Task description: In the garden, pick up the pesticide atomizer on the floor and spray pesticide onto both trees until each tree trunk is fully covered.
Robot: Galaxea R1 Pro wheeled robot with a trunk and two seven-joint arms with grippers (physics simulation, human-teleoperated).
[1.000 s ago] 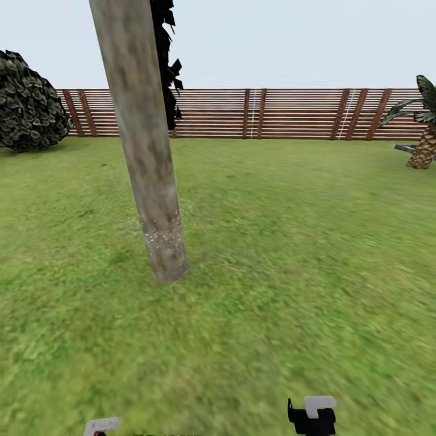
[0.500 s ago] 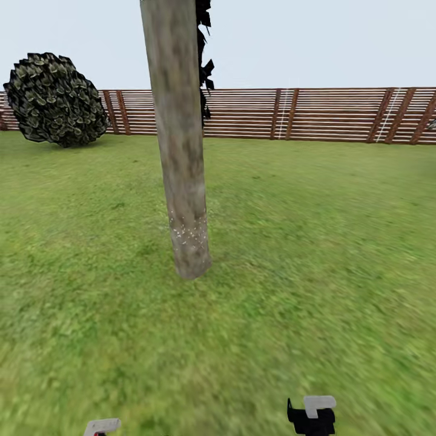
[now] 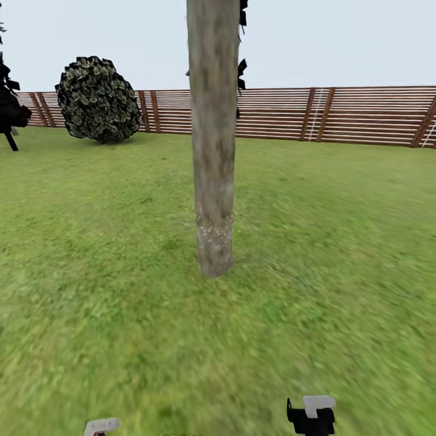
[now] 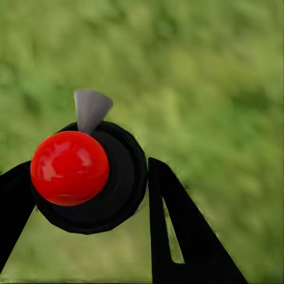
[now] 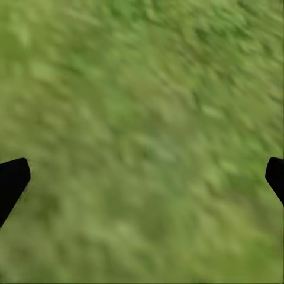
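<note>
Gripping the pesticide atomizer [image 4: 89, 177], the left gripper [image 4: 89, 201] has its black fingers pressed to both sides of the red-capped black body. The right gripper [image 5: 142, 177] hangs spread wide over grass [image 5: 142, 118]. At upper centre of the head view stands the tree trunk [image 3: 213, 151], white pesticide specks [image 3: 215, 230] near its base, before the slatted fence [image 3: 363, 115].

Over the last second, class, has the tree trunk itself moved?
No. The tree trunk, round bush and fence all slid rightward together, so the head camera turned, not the trunk.
</note>
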